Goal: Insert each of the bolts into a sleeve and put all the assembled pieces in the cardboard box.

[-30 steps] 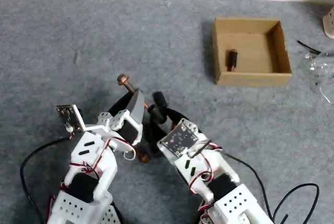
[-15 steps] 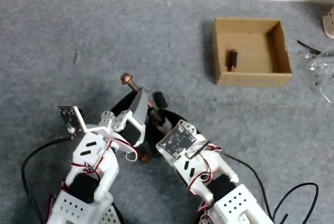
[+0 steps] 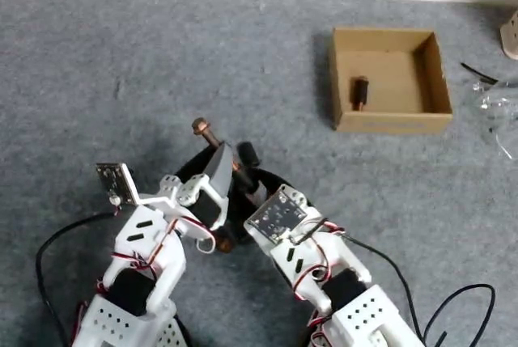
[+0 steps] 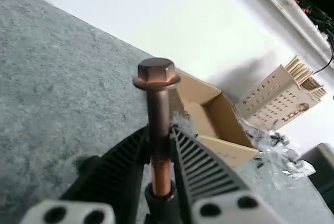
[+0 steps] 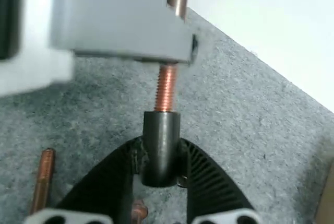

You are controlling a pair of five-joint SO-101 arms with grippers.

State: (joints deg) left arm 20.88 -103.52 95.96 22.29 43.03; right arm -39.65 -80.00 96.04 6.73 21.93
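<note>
My left gripper [image 4: 159,136] is shut on the shaft of a copper bolt [image 4: 156,85], whose hex head points away from the arm. In the high view the bolt [image 3: 204,133] slants over the carpet in front of both arms. My right gripper [image 5: 159,153] is shut on a black sleeve [image 5: 162,143], held upright. The bolt's threaded end [image 5: 167,88] meets the sleeve's open top; I cannot tell how deep it sits. The cardboard box [image 3: 429,68] stands at the far right with one assembled piece [image 3: 358,90] lying inside.
A loose copper bolt [image 5: 40,182] lies on the grey carpet under the arms, and its end [image 3: 220,243] pokes out between them. Clear plastic and cables [image 3: 492,100] lie right of the box. A perforated beige part [image 4: 276,98] stands beyond the box.
My left gripper has carried the bolt a little to the right, bringing its threaded end onto the sleeve. The right arm has barely moved.
</note>
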